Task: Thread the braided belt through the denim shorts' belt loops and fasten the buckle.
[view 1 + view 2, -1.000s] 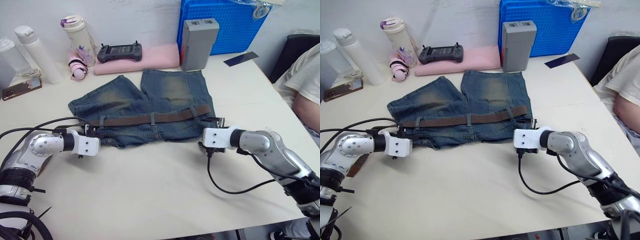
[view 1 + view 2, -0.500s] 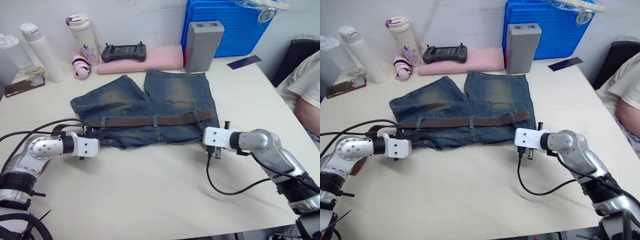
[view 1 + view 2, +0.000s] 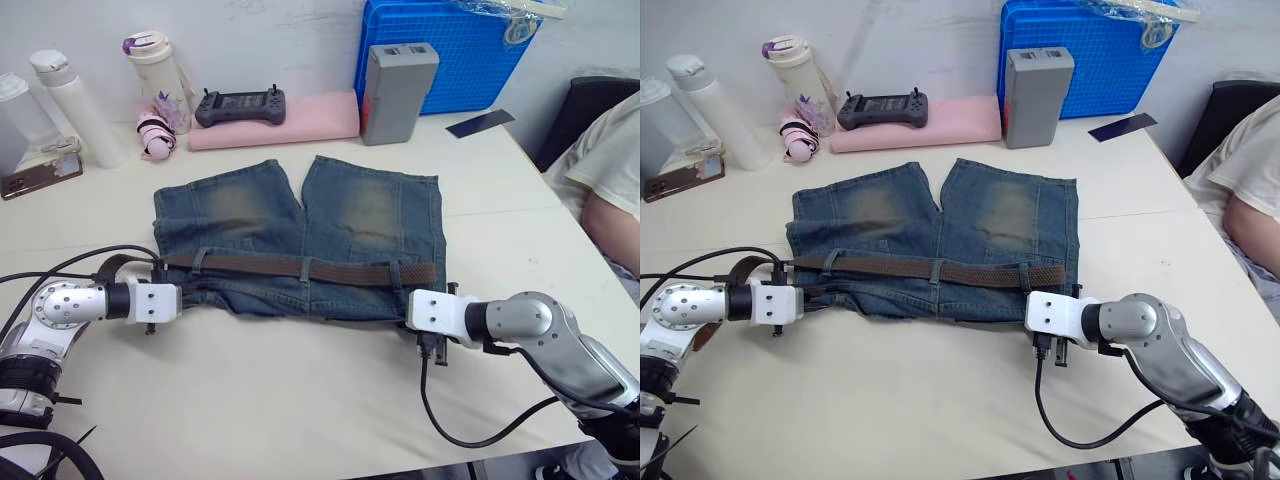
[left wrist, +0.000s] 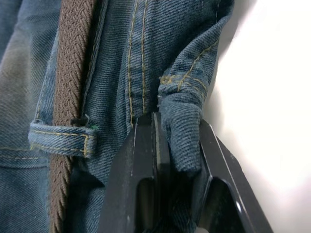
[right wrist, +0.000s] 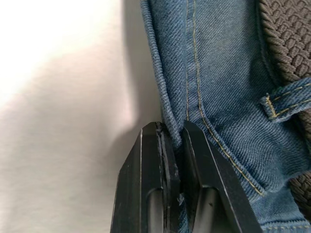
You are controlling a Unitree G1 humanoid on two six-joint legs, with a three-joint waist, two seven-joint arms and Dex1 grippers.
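Faded blue denim shorts (image 3: pixel 300 235) lie flat on the cream-white counter (image 3: pixel 300 400), waistband toward the robot, stretched between the two end effectors. The left end effector (image 4: pixel 177 145) pinches a bunched fold of denim at the waistband's corner between its black fingers; the right end effector (image 5: pixel 170 141) is closed narrowly on the waistband's hemmed edge at the opposite corner. A dark-brown braided belt (image 3: pixel 300 266) runs along the waistband just beyond both end effectors, passing under the small blue denim belt loops (image 4: pixel 60 140); the buckle cannot be made out.

No brand, label or writing is legible on anything.

Beyond the shorts, far from both end effectors, a dark grey handheld controller (image 3: pixel 240 103) rests on a pink foam pad (image 3: pixel 300 120), beside a grey rectangular box (image 3: pixel 398 78) and a blue plastic crate (image 3: pixel 450 50). White bottles (image 3: pixel 70 100) and a cream tumbler with a purple lid (image 3: pixel 155 75) stand past the left end effector, against a pale wall. A person in a light shirt (image 3: pixel 610 180) sits beyond the right end effector.
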